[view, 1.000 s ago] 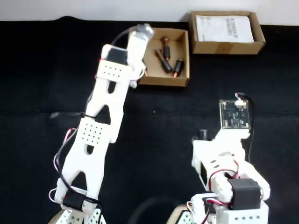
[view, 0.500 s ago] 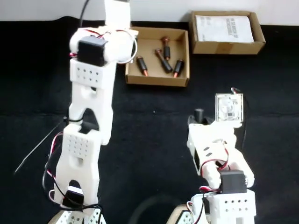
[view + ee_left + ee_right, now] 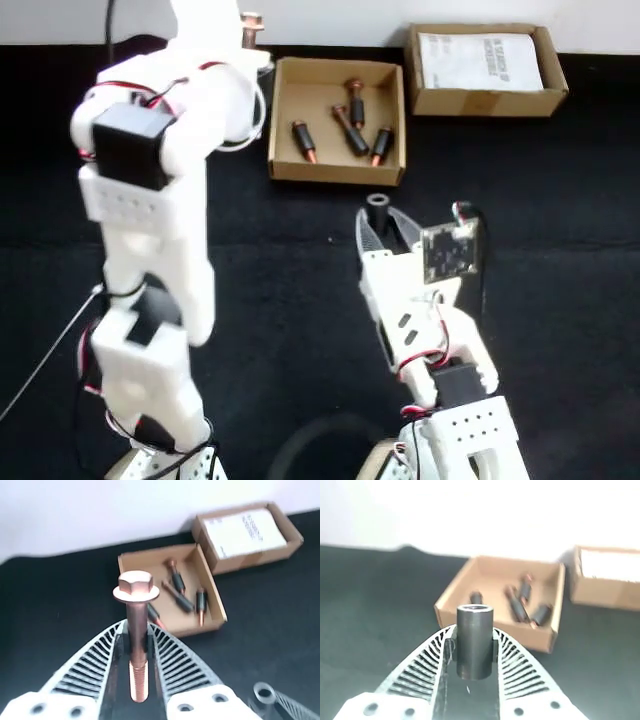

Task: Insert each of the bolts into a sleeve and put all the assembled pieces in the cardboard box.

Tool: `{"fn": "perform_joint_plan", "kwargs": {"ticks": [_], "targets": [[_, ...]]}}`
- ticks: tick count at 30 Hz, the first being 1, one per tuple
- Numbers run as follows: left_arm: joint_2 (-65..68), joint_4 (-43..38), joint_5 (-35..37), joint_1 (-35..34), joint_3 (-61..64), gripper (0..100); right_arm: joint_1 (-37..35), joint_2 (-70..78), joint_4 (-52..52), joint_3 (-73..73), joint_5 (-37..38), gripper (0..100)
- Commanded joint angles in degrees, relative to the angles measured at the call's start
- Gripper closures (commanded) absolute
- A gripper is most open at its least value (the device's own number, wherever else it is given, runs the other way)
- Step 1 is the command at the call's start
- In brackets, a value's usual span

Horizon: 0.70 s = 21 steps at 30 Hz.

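High view, left to right. Left gripper (image 3: 248,42) is raised at the table's far edge and clamped on a copper-coloured bolt (image 3: 251,22) with a hex flange head. In the left wrist view its ribbed white fingers (image 3: 172,655) pinch mid-shank; we reckon that keeps the threaded tip free for insertion.

The cardboard box (image 3: 337,174) is shallow brown corrugate. Four assembled pieces (image 3: 350,130) lie loose inside.

Right gripper (image 3: 388,222), near the box's front wall, is closed around a smooth black tubular sleeve (image 3: 378,206) with its bore exposed. We read that as a socket offered to the bolt.

A second box (image 3: 485,100) at far right holds a white sheet.
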Motion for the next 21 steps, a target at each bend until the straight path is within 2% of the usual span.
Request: {"fn": "perform_joint_plan", "kwargs": {"ticks": [1, 6, 11, 14, 21], "targets": [[-14.7, -0.2, 0.4, 0.7, 18.3, 99, -2.1, -0.8, -8.8, 1.4, 0.4, 99.1], [-27.4, -0.6, 0.4, 0.7, 38.0, 99, -3.7, -0.8, -11.9, 1.6, 0.4, 99.1], [-34.0, -6.3, 0.4, 0.7, 51.8, 99, -7.4, -0.7, -12.6, 1.7, 0.2, 99.1], [-37.5, -11.9, 1.3, 0.7, 58.8, 99, -9.9, -0.7, -14.4, 2.3, 0.2, 99.1], [-46.5, -31.3, 10.1, 0.7, 77.2, 99, -11.5, -0.8, -21.9, 7.4, 0.2, 99.1]]}}
